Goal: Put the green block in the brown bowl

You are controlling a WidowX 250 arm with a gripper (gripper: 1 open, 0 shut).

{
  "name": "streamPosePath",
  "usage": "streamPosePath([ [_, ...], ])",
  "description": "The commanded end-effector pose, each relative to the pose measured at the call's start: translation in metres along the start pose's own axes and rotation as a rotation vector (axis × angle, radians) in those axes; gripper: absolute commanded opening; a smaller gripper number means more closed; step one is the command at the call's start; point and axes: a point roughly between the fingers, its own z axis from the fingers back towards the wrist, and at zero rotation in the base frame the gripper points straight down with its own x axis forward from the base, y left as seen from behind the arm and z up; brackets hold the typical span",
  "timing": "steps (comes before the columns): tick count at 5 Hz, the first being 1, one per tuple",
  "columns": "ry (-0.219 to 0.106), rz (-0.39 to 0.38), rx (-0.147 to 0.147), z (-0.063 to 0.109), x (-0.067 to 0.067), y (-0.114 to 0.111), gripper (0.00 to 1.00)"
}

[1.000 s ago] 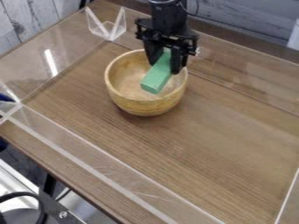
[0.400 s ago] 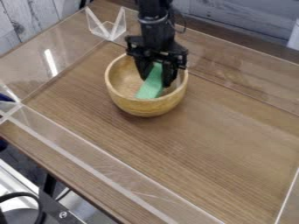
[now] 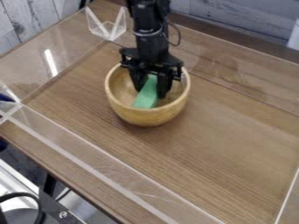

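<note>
The brown bowl (image 3: 142,116) stands on the wooden tabletop, a little left of the middle and towards the back. My gripper (image 3: 149,77) points straight down into it from above. Its black fingers (image 3: 128,72) stand either side of the green block (image 3: 146,94) and are shut on the block's upper end. The block hangs tilted, with its lower end down inside the bowl near the front wall. Whether that end touches the bowl's bottom I cannot tell.
Clear acrylic walls (image 3: 70,144) fence the wooden table (image 3: 222,131) on all sides. A folded clear plastic piece (image 3: 105,24) stands at the back left corner, close behind the arm. Black cables (image 3: 24,208) hang below the front left edge.
My gripper has come down and to the left with the green block, lowering it deeper into the bowl. The wrist has rolled slightly.
</note>
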Motion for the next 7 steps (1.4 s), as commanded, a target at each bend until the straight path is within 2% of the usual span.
streamPosePath([
  [1, -0.091, 0.032, 0.011, 0.037, 0.0, -0.001, 0.0],
  [2, -0.13, 0.038, 0.02, 0.056, -0.011, -0.011, 0.0],
  [3, -0.136, 0.037, 0.032, 0.058, -0.019, -0.021, 0.0],
  [5, -0.101, 0.023, 0.049, 0.068, 0.002, -0.022, 0.0],
  [6, -0.068, 0.015, 0.062, 0.061, 0.001, -0.014, 0.0],
  [7, -0.072, -0.025, 0.073, 0.053, 0.003, -0.016, 0.0],
])
